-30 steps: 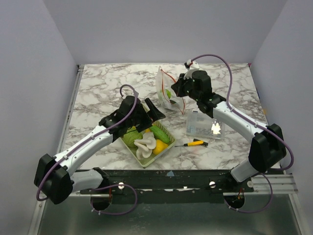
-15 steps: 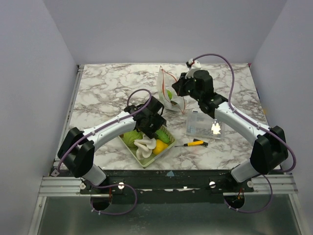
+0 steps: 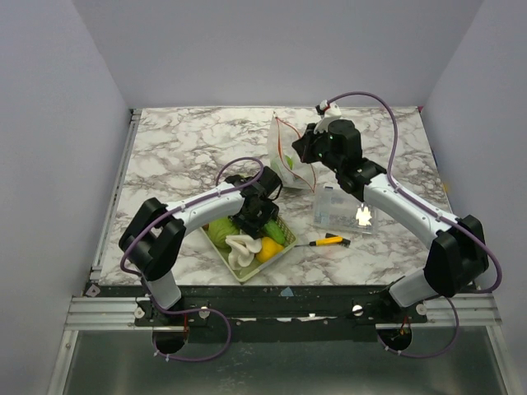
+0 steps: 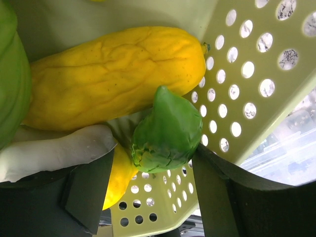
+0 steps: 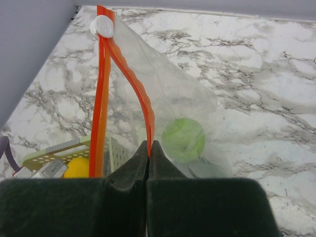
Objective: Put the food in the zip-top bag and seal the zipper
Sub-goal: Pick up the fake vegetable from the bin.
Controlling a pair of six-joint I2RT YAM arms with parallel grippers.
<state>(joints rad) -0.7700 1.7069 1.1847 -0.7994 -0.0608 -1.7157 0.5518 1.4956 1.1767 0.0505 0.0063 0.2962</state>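
- Left hand (image 4: pixel 150 168) is down inside the pale green basket (image 4: pixel 247 74). Its fingers (image 4: pixel 91 192) stand apart, one on each side of a green toy vegetable (image 4: pixel 168 131).
- One finger touches that green piece. A sliver of yellow shows between the piece and the other finger, so I cannot tell whether it is actually pinched.
- Just past the fingertips a long yellow toy (image 4: pixel 113 74) lies crosswise. A white piece (image 4: pixel 54 150) rests against the outer side of one finger.
- Right hand (image 5: pixel 149 148) is pressed tight together on the red-orange zipper (image 5: pixel 140 103), holding the clear bag (image 5: pixel 168 84) upright on the marble table (image 5: pixel 256 64).
- Beyond those fingertips the two zipper strips bow apart, then meet at a white slider (image 5: pixel 102 25) at the far end.
- A green ball (image 5: pixel 183 138) sits low inside the bag, just beyond the right fingertips.
- From overhead, the bag stands just beyond the left hand. A clear box (image 3: pixel 342 210) and a small screwdriver (image 3: pixel 329 240) lie on the near side of the right hand.
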